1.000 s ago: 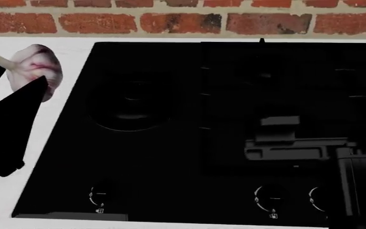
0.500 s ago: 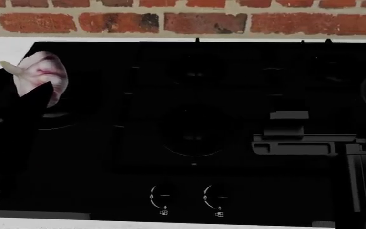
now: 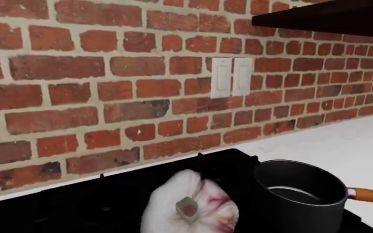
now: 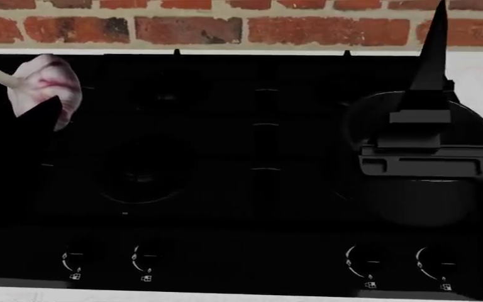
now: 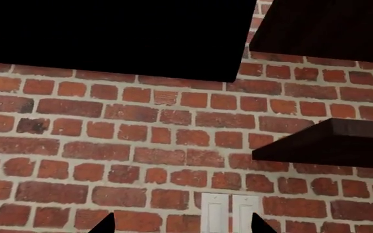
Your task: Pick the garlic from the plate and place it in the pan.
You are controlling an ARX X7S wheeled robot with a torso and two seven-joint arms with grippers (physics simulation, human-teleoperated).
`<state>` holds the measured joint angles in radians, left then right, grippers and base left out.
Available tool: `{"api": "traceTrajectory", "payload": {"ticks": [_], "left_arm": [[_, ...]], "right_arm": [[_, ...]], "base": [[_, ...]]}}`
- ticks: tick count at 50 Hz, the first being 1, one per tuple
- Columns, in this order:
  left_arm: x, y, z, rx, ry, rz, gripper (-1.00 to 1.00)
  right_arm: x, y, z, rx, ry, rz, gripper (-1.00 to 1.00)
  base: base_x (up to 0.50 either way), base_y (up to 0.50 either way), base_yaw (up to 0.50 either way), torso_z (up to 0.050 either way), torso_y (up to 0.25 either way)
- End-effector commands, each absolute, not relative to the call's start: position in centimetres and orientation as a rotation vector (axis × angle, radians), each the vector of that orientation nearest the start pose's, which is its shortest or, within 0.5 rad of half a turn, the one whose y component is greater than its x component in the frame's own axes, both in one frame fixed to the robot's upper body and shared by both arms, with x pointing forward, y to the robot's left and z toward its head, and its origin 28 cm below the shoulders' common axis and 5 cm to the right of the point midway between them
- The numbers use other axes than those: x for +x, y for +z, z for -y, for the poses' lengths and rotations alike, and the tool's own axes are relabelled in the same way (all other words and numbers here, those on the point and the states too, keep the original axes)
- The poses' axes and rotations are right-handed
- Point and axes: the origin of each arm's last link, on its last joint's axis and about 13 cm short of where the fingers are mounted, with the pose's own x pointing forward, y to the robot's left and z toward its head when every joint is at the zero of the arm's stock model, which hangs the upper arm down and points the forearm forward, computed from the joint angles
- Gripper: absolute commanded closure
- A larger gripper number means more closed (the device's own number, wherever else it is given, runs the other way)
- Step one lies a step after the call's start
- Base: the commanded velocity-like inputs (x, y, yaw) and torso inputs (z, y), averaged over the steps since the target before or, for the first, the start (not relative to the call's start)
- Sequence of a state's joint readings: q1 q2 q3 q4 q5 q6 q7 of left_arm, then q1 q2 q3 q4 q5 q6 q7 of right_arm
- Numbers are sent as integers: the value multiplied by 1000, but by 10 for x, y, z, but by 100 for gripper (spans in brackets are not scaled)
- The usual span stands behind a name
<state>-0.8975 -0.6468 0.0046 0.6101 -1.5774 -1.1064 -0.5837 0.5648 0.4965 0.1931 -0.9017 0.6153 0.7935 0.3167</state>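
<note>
While the left gripper [image 4: 23,116] clasps the garlic [image 4: 44,88] above the stove [image 4: 224,176], the pan [image 4: 417,182] sits well off toward the robot's right.

The garlic [image 4: 42,88], a whitish bulb streaked pink-purple, sits raised above the left end of the black hob, stem tip pointing up and left, gripped in the left end effector [image 4: 32,116]. The pan [image 3: 300,194], deep and dark grey with an orange-brown handle, stands upright at the hob's right end, well apart from the garlic
</note>
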Motion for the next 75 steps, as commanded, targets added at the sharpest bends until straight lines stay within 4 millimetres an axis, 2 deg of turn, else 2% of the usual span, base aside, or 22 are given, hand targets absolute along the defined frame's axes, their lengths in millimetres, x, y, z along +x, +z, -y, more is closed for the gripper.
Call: {"api": "traceTrajectory", "payload": {"ticks": [1,15,33,50,54,64,69,75], "left_arm": [[211,286,-244,-30,-460,91,100],[209,286,-243,-27,-472,77,100],[210,281,-243,-32,-467,72,100],[211,283,-241,-26,-470,71,100],[228,289,-234,17,-517,39,100],[324,302,-200,134,-656,-98,100],[362,286,-176,195,-709,-203,100],[376,268,-160,254,-743,-285,100]], "right_arm": [[199,276,159,-87,-70,684,-100],[197,279,164,-88,-104,699,-100],[199,274,165,-92,-104,688,-100],[201,273,164,-134,-94,686,-100],[201,273,164,-135,-95,690,-100],[202,262,164,-132,-116,679,-100],[202,257,164,-128,-132,669,-100],[196,255,162,-121,-140,663,-100]], "base": [[0,-500,0,0,0],[0,-499,0,0,1],[0,-500,0,0,0],[256,0,0,0,1],[0,0,0,0,0],[0,0,0,0,1],[0,0,0,0,0],[0,0,0,0,0]]}}
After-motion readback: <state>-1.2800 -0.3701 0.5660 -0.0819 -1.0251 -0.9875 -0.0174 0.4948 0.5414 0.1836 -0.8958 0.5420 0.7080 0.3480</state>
